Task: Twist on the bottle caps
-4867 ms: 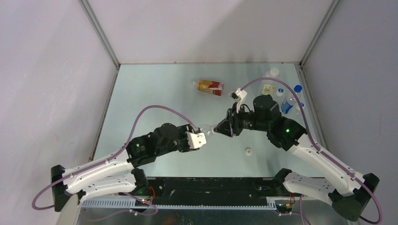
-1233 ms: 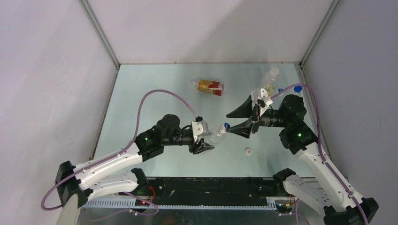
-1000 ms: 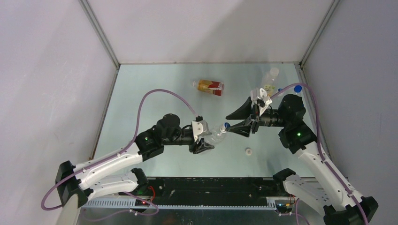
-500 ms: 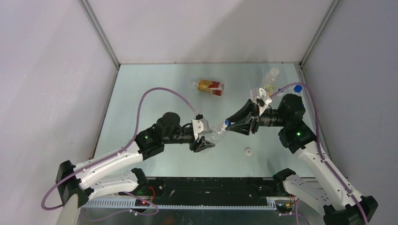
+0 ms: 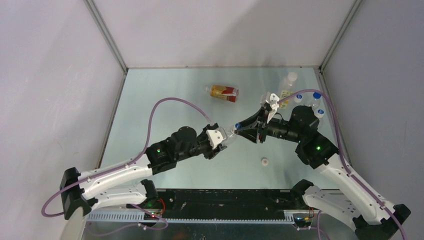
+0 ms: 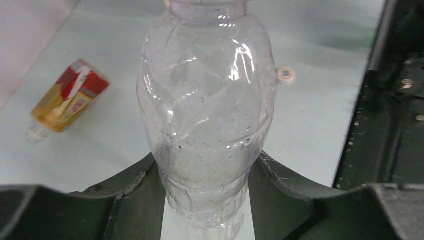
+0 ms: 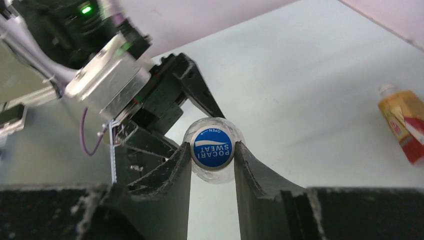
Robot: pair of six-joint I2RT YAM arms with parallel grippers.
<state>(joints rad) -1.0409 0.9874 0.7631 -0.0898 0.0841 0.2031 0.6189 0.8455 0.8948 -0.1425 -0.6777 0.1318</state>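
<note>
My left gripper (image 6: 205, 165) is shut on the lower body of a clear unlabelled bottle (image 6: 207, 95) and holds it above the table, neck toward the right arm. In the top view the left gripper (image 5: 220, 143) and the bottle (image 5: 228, 136) are at mid-table. My right gripper (image 7: 212, 146) is shut on a blue cap (image 7: 212, 148) that sits on that bottle's neck; the top view shows the right gripper (image 5: 240, 127) there too. A white cap (image 5: 264, 161) lies loose on the table. The amber bottle with the red-orange label (image 5: 224, 92) lies on its side at the back.
Several bottles stand at the back right corner: a clear yellow-labelled one (image 5: 286, 86) and others with blue caps (image 5: 316, 95). The black base rail (image 5: 220, 200) runs along the near edge. Grey walls close in the table on three sides.
My right gripper's jaws, wide open beside the cap a second ago, have closed onto it. Both arms shifted a little back, and the bottle's neck rose with them.
</note>
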